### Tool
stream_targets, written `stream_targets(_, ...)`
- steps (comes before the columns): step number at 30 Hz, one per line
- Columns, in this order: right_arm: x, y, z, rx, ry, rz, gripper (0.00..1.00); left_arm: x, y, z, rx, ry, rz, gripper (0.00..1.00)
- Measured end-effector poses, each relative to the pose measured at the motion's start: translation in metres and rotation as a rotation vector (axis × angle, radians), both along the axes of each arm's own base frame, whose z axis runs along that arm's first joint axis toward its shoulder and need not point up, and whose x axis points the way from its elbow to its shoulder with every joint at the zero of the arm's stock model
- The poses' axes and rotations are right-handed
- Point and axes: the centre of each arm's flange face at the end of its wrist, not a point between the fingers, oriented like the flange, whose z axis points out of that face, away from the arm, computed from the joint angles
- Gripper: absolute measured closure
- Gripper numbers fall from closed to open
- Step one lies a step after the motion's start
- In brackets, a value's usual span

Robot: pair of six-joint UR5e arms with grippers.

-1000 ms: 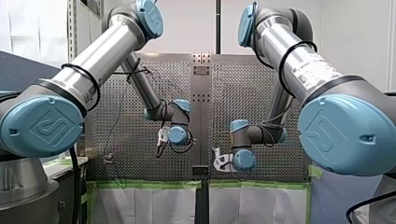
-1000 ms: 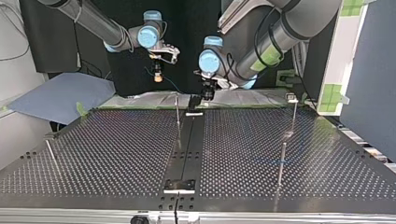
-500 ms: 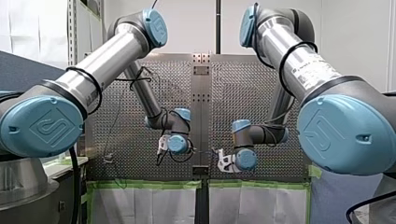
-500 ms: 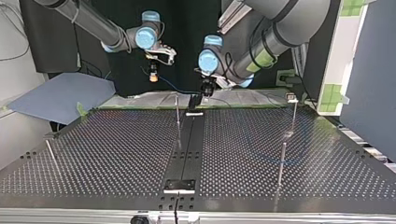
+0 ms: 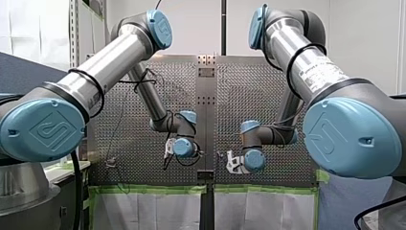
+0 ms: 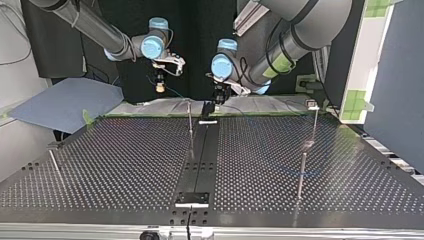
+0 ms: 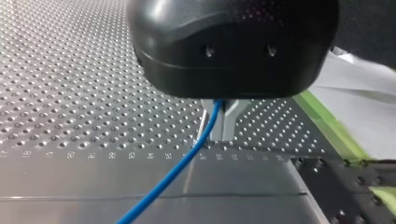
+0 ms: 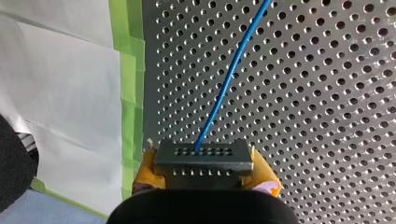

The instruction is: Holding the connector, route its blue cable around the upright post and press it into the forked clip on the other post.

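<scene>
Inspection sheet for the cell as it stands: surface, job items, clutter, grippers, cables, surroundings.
Surface: perforated table, posts standing on it.
Job's things: connector in right gripper; upright post mid-table; forked clip too small to confirm.
Clutter: nothing seen.
Grippers: right gripper jaws shut on connector, yellow pads; left gripper jaws shut on blue cable.
Cables: blue cable runs from connector over the table.
Surroundings: green tape, white paper at the table's edge.

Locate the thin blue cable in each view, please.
Front view: too thin to make out.
Top view: thin blue cable hangs between the arms.
Left wrist view: runs out of my left gripper.
Right wrist view: leaves the black rectangular connector.
Shared landmark: green tape.
</scene>
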Motion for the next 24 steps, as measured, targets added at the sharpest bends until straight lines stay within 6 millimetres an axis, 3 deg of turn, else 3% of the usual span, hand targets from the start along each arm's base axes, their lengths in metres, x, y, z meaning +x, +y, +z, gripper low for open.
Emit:
stream_targets(17,-0.009,-0.005,-0.001,0.015,0.021,-0.013,1.00,-0.004,-0.008,0.000,-0.033,0.018,-0.035,1.00)
stream_targets(24,-0.012,-0.006,-0.002,0.019,0.029,-0.018,1.00,-0.002,-0.011,-0.020,-0.008,0.054,-0.039,1.00)
